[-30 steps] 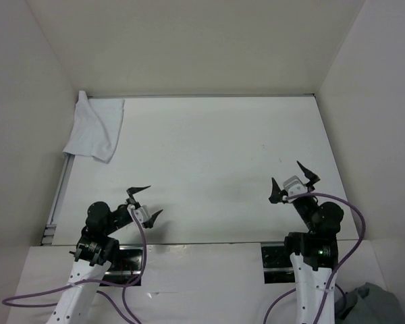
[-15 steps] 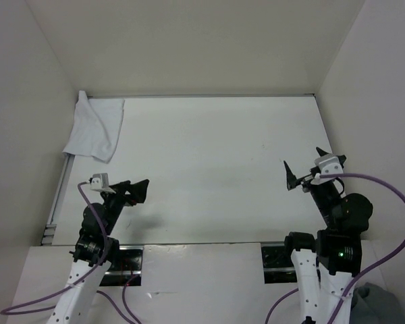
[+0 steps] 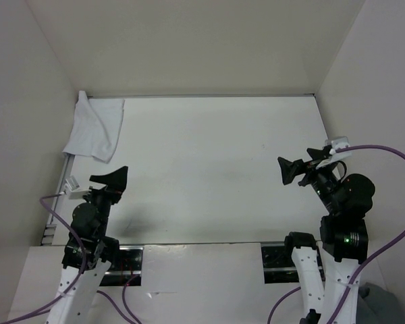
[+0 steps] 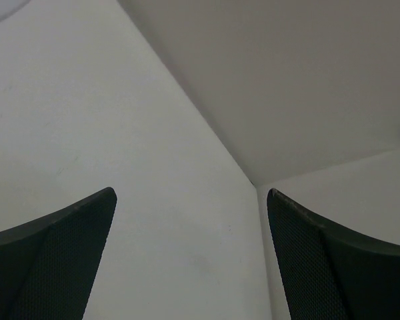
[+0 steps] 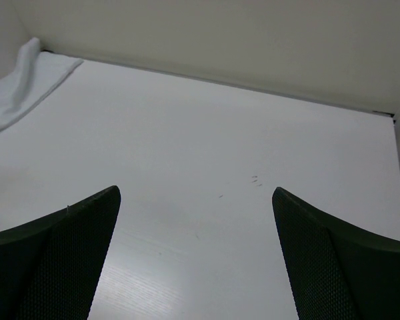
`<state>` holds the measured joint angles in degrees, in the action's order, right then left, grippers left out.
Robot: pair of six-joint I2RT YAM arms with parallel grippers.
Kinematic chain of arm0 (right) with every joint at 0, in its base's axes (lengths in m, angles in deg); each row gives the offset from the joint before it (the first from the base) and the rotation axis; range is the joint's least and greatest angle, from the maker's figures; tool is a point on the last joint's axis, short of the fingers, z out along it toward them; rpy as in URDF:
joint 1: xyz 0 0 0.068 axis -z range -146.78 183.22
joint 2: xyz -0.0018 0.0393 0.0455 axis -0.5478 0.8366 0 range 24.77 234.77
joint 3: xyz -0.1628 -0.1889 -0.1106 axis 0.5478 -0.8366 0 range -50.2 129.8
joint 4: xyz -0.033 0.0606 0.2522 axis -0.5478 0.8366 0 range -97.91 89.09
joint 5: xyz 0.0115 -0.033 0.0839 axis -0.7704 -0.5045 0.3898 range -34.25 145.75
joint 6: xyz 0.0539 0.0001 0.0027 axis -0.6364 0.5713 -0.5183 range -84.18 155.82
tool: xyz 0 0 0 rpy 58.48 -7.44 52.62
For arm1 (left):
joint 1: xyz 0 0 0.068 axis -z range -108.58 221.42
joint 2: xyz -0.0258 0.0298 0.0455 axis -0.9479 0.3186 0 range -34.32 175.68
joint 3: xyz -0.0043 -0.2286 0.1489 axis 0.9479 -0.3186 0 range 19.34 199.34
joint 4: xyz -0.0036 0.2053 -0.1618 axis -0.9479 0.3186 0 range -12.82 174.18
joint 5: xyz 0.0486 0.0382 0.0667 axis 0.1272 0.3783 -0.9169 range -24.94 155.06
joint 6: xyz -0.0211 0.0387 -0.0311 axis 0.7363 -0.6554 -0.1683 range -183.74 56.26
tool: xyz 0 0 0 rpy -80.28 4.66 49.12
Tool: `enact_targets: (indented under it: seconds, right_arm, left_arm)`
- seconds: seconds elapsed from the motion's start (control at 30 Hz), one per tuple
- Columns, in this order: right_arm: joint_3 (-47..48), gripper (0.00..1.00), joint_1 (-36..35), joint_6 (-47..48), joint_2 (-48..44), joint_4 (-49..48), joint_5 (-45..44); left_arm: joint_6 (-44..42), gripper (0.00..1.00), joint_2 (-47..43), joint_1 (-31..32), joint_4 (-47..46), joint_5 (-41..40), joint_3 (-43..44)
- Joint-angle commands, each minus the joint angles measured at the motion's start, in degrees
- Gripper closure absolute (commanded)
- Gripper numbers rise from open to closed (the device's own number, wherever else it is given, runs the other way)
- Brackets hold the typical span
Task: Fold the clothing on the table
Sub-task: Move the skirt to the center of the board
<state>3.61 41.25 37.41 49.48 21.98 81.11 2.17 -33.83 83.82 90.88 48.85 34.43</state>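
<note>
Starting at the near edge, we see both arms raised over their bases and nothing held. The left gripper (image 3: pixel 116 177) has its jaws spread wide on empty air, and the right gripper (image 3: pixel 295 163) is just as wide and just as empty. Ahead of them is bare table (image 3: pixel 209 148), with a metal rail (image 3: pixel 59 196) along its left edge. The clothing (image 3: pixel 94 128) lies in the far left corner, well apart from both grippers. Its left side is bunched against the wall, and one corner hangs past the rail end.

We judge the step in hand to be the first reach. To do it well, we would send the left arm up along the rail and bring it down on the near free corner, not on the bunched ridge by the wall. We would then drag the cloth toward the middle, where the right arm can help flatten it before any fold.

Compared with a second ago, the left gripper has swung out toward the rail and the right has lifted toward the right wall. Both are as wide as before, and the clothing has not moved.
</note>
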Motion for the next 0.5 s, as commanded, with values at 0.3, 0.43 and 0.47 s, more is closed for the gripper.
enact_targets:
  seconds: [0.3,0.43,0.47]
  right_arm:
    - [2.2,0.01,0.3,-4.9,3.2,1.4,14.9]
    - [2.8,0.01,0.3,-5.4,5.9,2.0,19.8]
    - [2.3,0.01,0.3,-5.5,6.6,2.0,22.2]
  left_arm:
    - [-9.8,0.0,-6.8,0.0,-12.3,11.2,-1.9]
    - [-17.7,0.0,-6.8,0.0,-9.5,9.9,1.9]
    - [-18.7,0.0,-6.8,0.0,-10.4,9.9,2.0]
